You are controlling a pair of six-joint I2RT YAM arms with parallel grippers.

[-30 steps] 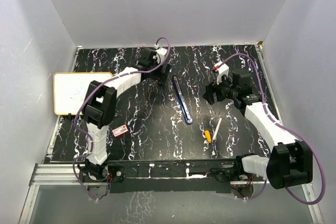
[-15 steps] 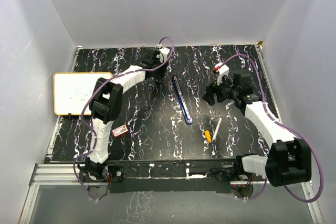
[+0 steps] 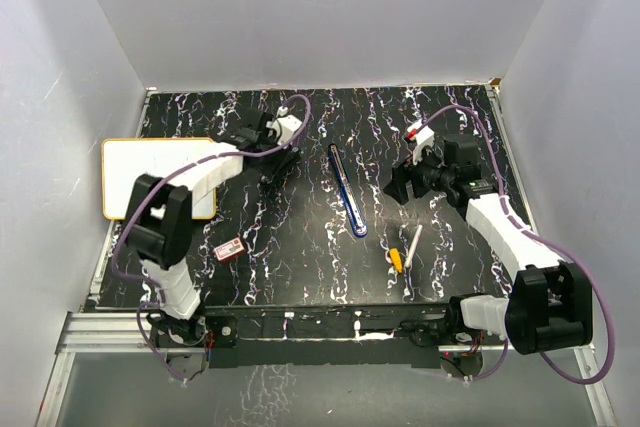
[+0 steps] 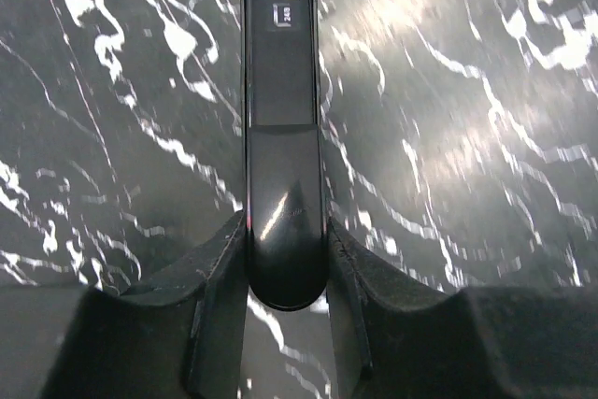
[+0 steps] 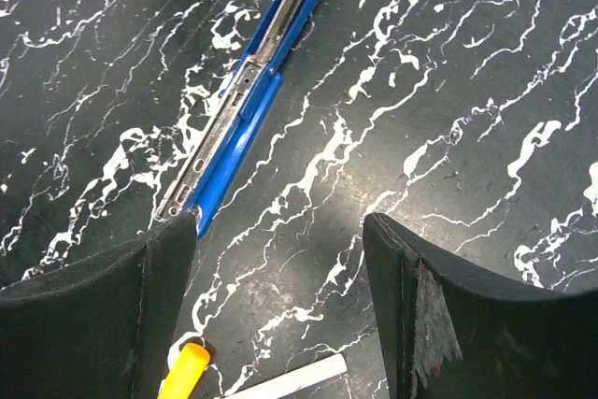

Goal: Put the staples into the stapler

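Top external view, table (image 3: 300, 272) read as a clock face from its centre. Nearest, at 8 o'clock — staples box (image 3: 230, 248), red-and-white, lying flat, well apart from both arms. At 4 o'clock, white pen (image 3: 413, 243) beside a yellow object. Centre: blue stapler (image 3: 347, 190) opened out flat, running 11 to 5 o'clock. Right gripper (image 3: 399, 185) at 3 o'clock, near it — jaws apart, nothing between them. Whiteboard (image 3: 150, 177) at 9 o'clock, on the table's edge. Farthest, at 10 o'clock, left gripper (image 3: 273, 165): jaws clamped on the rounded end of a black stapler (image 4: 280, 119), a finger on each side. Lifted off the table.
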